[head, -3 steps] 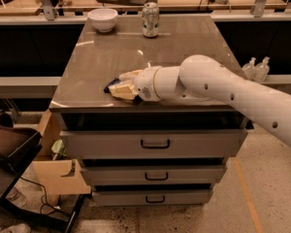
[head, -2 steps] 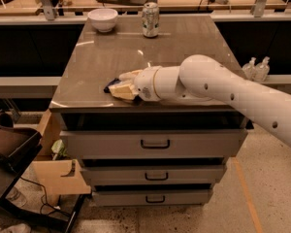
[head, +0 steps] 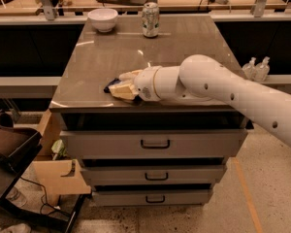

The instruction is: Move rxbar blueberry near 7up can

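Note:
The rxbar blueberry [head: 109,87] shows only as a dark navy sliver near the front left edge of the grey cabinet top [head: 184,47]; the rest is hidden by my gripper. My gripper [head: 121,84] is low over the bar, right at it, reaching in from the right on the white arm [head: 223,89]. The 7up can [head: 150,19] stands upright at the far edge of the top, well behind the gripper and a little to its right.
A white bowl [head: 103,19] sits at the far left of the top, left of the can. The cabinet has three drawers [head: 155,143] below. A cardboard box [head: 58,176] and a dark chair [head: 9,144] stand on the floor to the left. Two bottles [head: 256,68] stand at the right.

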### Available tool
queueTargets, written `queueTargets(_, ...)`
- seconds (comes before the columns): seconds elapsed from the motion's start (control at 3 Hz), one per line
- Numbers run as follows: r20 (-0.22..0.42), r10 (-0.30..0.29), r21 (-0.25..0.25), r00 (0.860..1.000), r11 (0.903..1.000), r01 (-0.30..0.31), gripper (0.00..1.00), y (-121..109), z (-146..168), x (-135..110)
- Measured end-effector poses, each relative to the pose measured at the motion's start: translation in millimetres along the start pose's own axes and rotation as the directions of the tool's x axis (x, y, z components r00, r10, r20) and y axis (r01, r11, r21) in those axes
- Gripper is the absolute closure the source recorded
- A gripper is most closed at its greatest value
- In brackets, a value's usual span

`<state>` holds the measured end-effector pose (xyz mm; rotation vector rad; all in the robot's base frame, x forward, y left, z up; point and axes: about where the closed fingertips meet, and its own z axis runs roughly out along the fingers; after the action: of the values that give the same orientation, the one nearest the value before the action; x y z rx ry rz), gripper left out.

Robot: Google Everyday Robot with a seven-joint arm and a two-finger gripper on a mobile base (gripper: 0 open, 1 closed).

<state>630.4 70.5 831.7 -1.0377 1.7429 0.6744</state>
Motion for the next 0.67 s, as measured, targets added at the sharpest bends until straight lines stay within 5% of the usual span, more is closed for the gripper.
queueTargets(0.67,0.000,0.000,0.000,1.000,1.0000,0.000,1.00,-0.1,-0.1,-0.1)
